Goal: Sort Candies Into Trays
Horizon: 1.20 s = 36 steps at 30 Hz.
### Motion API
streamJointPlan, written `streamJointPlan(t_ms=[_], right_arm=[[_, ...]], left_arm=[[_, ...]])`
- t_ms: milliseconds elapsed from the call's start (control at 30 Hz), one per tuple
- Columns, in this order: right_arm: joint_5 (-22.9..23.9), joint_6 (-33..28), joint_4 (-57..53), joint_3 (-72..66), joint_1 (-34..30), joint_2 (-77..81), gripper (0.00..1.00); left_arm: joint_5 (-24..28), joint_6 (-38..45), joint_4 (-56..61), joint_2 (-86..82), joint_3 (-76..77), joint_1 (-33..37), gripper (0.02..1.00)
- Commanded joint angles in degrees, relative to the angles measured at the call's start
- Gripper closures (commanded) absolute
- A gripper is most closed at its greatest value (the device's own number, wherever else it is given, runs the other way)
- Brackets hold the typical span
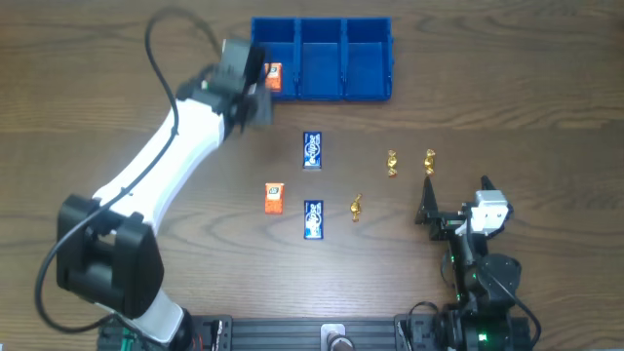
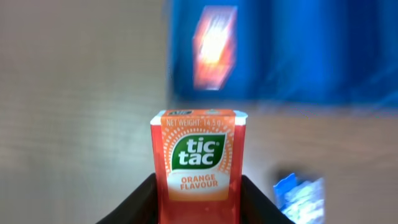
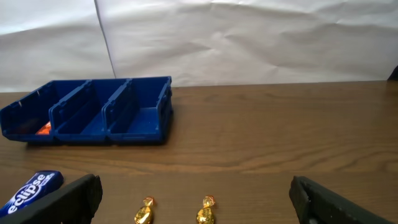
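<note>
candy box [image 2: 200, 155], held by left gripper [image 2: 199, 200]

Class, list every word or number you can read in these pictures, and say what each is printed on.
"NET WEIGHT: 14.5 g": gripped orange box, top edge
"tic tac": same box, green patch
"ORANGE FLAVOUR": same box, below the patch
"eclipse": blue pack, right wrist view
Too blurred to read: far orange box
Too small to read: table packs in the top view
</note>
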Motion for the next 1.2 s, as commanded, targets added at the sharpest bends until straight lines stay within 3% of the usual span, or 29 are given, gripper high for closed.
streamJointPlan(t_ms=[33, 233, 733, 800, 967, 1100, 1200], right_arm=[[0.28, -0.87, -0.28, -0.17, -0.02, -0.35, 0.003], [0.28, -0.87, -0.28, -0.17, -0.02, -0.35, 0.003], [0.28, -0.87, -0.28, -0.17, -0.02, -0.35, 0.001], [0.28, -0.87, -0.28, -0.17, -0.02, -0.35, 0.001], [0.28, -0.87, -0.28, -0.17, -0.02, -0.35, 0.001], [0.28, -0.87, -0.28, -0.17, -0.02, -0.35, 0.003], [0.28, -0.87, -0.28, -0.17, -0.02, -0.35, 0.003]], left_arm=[[-2.86, -0.85, -5.99, 6.62, 20.57, -0.68, 0.706], [-2.45, -0.87, -10.23, 17.03, 30.99, -0.42, 0.702], [-2.19, -1.05, -8.83, 23.17, 31.85, 1.33, 0.66], [-2.21, -1.05, -8.79, 23.19, 31.85, 1.49, 0.595], [-2.4, -1.05, -8.17, 22.84, 31.85, 2.16, 0.272], [-5.44, -1.38, -10.21, 18.34, 31.23, 0.35, 0.187], [-8.63, -1.73, -8.87, 9.7, 25.16, -3.74, 0.176]])
